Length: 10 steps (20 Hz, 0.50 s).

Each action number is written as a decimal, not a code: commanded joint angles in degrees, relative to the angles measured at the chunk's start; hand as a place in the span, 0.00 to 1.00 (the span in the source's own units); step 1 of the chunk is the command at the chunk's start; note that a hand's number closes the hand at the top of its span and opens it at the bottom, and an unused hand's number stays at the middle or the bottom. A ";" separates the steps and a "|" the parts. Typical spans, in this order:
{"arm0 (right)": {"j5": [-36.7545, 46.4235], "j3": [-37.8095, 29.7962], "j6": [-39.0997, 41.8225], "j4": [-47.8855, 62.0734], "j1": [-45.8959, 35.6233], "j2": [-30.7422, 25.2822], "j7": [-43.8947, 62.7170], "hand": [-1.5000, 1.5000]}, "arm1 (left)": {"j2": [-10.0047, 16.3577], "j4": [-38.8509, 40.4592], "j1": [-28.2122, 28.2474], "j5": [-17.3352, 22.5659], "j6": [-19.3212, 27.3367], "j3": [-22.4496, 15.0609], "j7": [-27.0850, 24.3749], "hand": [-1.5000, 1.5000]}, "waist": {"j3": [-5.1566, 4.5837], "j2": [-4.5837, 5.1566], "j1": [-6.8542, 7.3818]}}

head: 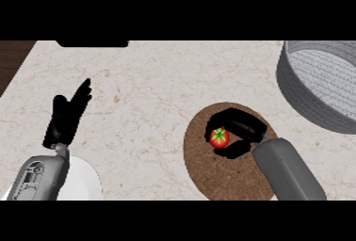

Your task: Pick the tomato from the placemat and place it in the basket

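A pale, beige-veined stone counter [153, 84] fills nearly the whole head view, its top running out to a dark wood strip [12, 61] at the far left corner, while a flat black object [92, 43] sits at the far edge and is cut off there. The largest thing on the counter is the grey woven basket [306, 101] at the upper right, round, with a tall ribbed wall and part of it out of view. Near it, but apart from it, lies the round brown placemat [222, 181], flat on the stone in the lower middle. The grey right forearm [288, 172] comes in over the mat's right side, and the black right hand [243, 127] is curled round the tomato [220, 137], fingers above it and thumb below. The tomato, red with a green star of a stem, shows over the upper part of the mat; whether it rests on the mat or is raised cannot be told. The left hand [66, 117] rests at the left, well apart, fingers straight and pointing up, holding nothing.
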 commanded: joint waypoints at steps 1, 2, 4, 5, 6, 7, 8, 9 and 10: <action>3.04 0.73 -5.22 0.24 0.18 0.33 -2.21 1.00 | 0.55 0.76 2.62 -0.34 -0.90 0.83 -2.81 0.50 | 0.02 0.05 0.03; 3.72 1.32 -5.76 -1.45 0.79 0.81 -1.03 1.00 | -0.72 -7.39 5.49 0.52 -1.02 -0.95 3.33 0.50 | 0.03 -0.08 0.24; 8.95 1.02 -8.88 1.77 0.43 -1.58 7.00 1.00 | 1.66 -0.99 2.00 1.86 -3.13 1.49 -1.03 0.50 | -0.02 0.07 0.03; 10.46 0.83 -6.82 -0.69 0.27 -4.45 10.91 1.00 | 0.36 -1.61 0.35 -0.15 -0.43 0.28 2.22 0.50 | -0.05 -0.24 -0.87; 13.02 1.05 -7.85 -0.32 1.46 -5.78 14.64 1.00 | 1.43 -1.30 1.68 0.62 -1.07 1.53 0.70 0.50 | -0.13 -0.35 -1.03; 15.36 0.90 -8.83 -0.13 1.50 -7.00 18.16 1.00 | 0.21 -1.33 3.84 0.20 -0.82 0.49 -1.05 0.50 | -0.20 -0.42 -0.99; 17.97 1.51 -7.93 -0.47 1.09 -8.04 22.57 1.00 | -0.03 -1.58 2.28 0.20 -0.40 0.50 0.31 0.50 | -0.29 -0.66 -1.69; 18.90 1.90 -7.39 -1.74 1.76 -8.18 24.50 1.00 | 0.57 -2.67 3.41 0.82 -1.22 0.77 0.71 0.50 | -0.19 -0.73 -1.11; 19.62 2.82 -6.28 -3.04 1.97 -6.60 27.08 1.00 | 0.98 -0.93 1.31 0.86 -1.46 1.22 1.15 0.50 | -0.15 -0.40 -1.47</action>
